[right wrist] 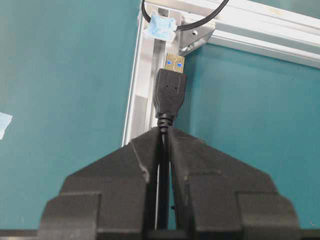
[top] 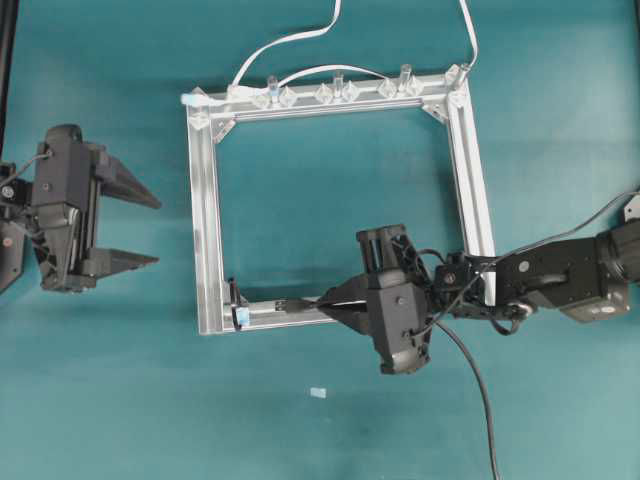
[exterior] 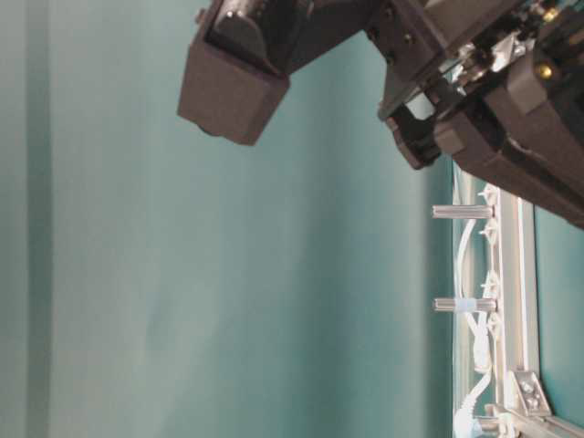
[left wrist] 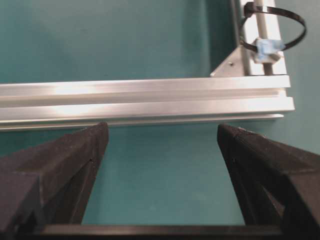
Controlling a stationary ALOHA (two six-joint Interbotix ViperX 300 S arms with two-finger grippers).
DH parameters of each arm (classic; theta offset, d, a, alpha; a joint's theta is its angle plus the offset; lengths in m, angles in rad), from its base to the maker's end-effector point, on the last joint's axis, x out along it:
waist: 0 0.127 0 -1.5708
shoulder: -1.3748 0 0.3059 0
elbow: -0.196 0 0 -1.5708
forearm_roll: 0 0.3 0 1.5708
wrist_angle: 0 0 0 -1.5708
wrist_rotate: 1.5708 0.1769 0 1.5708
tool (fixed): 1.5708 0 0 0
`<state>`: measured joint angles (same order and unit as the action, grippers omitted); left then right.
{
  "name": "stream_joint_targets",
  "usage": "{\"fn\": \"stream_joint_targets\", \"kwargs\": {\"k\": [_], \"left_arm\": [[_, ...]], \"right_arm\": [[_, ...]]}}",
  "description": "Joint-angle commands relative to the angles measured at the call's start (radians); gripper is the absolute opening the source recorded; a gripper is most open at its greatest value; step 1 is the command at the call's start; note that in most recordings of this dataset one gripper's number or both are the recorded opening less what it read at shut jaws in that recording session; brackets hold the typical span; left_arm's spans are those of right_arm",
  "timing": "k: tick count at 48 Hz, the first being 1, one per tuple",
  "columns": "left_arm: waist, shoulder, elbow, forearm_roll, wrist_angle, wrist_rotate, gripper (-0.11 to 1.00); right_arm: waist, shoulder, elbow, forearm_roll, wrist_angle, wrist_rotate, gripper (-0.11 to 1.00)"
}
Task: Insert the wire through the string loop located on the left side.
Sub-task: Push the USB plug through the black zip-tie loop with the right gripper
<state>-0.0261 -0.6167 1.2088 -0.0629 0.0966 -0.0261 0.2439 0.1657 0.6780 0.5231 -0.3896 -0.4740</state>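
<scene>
In the overhead exterior view, the right gripper (top: 335, 308) is clenched on the wire (top: 470, 370) and reaches along the lower rail of the aluminium frame (top: 207, 235); the plug (top: 295, 303) projects ahead of its fingertips, aimed at the string loop (top: 236, 302) on the frame's lower left corner, with a short gap between them. The insertion is therefore judged not yet done: the plug is aligned but has not entered the loop, and the remaining work is the final advance through it. The left gripper (top: 140, 229) stands released, jaws wide and holding nothing, well apart from the frame on its outer side. The table-level exterior view shows only arm housings above the frame on the teal tabletop (exterior: 228, 301); neither wire nor loop can be made out there. In the left wrist-mounted view, the loop (left wrist: 280, 27) appears beyond the right fingertip as a thin dark ring standing up from a pale-blue base, with nothing passing through it. In the right wrist-mounted view, the plug (right wrist: 171, 90) is a small black rectangular body with a gold-coloured metal tip, held straight ahead of the closed jaws; the loop's pale-blue base (right wrist: 161, 27) lies just beyond and slightly left of the tip.
</scene>
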Motion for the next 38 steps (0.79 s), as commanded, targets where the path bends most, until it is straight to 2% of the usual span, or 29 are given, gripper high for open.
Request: {"fn": "stream_joint_targets", "kwargs": {"k": [1, 13, 38], "left_arm": [[-0.026, -0.003, -0.015, 0.0, -0.002, -0.026, 0.9], [-0.094, 0.006, -0.018, 0.0, -0.003, -0.089, 0.9], [-0.129, 0.054, -0.058, 0.0, -0.002, -0.091, 0.9]], "right_arm": [[-0.003, -0.038, -0.018, -0.003, -0.005, -0.002, 0.07], [-0.005, -0.035, -0.023, -0.003, -0.009, -0.002, 0.07], [-0.012, -0.006, -0.06, -0.018, -0.011, -0.002, 0.07]]}}
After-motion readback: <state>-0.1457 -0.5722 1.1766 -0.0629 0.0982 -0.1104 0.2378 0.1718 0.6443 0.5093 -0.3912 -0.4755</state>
